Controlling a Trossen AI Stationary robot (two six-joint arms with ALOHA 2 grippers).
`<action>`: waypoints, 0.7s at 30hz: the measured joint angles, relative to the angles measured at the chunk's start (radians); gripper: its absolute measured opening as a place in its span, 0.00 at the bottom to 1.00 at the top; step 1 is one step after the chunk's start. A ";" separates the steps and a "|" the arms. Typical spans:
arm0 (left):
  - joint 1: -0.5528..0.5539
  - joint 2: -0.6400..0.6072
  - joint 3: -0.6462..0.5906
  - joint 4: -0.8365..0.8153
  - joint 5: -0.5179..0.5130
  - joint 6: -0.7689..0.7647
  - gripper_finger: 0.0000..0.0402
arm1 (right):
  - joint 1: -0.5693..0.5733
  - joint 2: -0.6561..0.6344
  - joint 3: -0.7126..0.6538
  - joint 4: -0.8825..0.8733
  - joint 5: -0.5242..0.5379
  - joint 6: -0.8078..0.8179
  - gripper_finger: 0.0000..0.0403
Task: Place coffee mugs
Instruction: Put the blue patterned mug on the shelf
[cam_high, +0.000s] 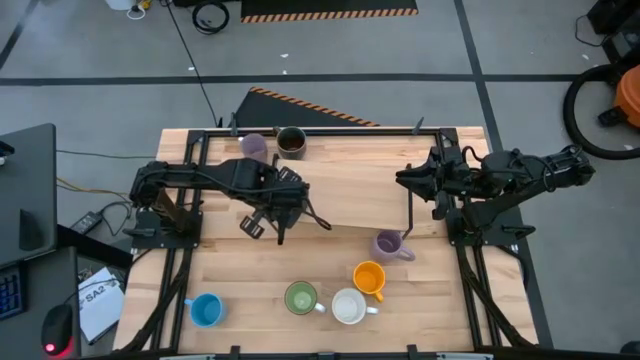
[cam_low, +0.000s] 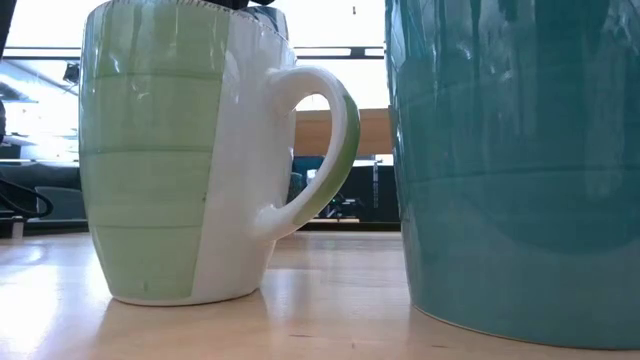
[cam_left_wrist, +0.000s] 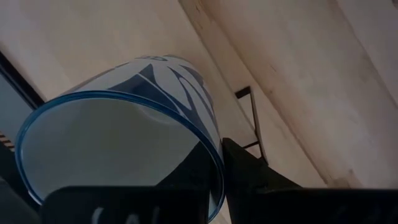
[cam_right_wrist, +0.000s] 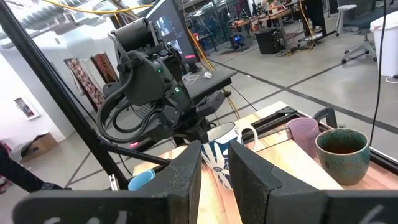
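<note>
From above, the left gripper (cam_high: 262, 222) hung over the worktop's (cam_high: 340, 170) middle, left of centre. The right gripper (cam_high: 408, 178) waited near the right edge. A lavender mug (cam_high: 253, 146) and a dark green mug (cam_high: 291, 141) stood at the far edge. Another lavender mug (cam_high: 389, 245) stood right of centre, with orange (cam_high: 369, 277), white (cam_high: 348, 306), green (cam_high: 300, 298) and blue (cam_high: 205, 309) mugs along the near edge.

At worktop level, the green mug (cam_low: 170, 150) and blue mug (cam_low: 515, 165) filled the view.

The left wrist view showed the jaws closed on the rim of a patterned mug (cam_left_wrist: 130, 134).

The right wrist view showed that arm's jaws slightly apart, empty, with the patterned mug (cam_right_wrist: 225, 149) beyond.
</note>
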 joint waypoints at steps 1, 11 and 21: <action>0.000 0.004 0.000 0.000 0.001 0.002 0.07 | 0.000 0.000 0.000 0.000 0.000 -0.001 0.21; 0.012 0.029 0.000 0.002 -0.056 0.144 0.07 | 0.000 0.000 0.000 0.000 -0.026 0.001 0.21; 0.144 0.029 0.000 -0.002 -0.063 0.255 0.07 | 0.000 0.000 0.000 0.009 -0.026 0.000 0.21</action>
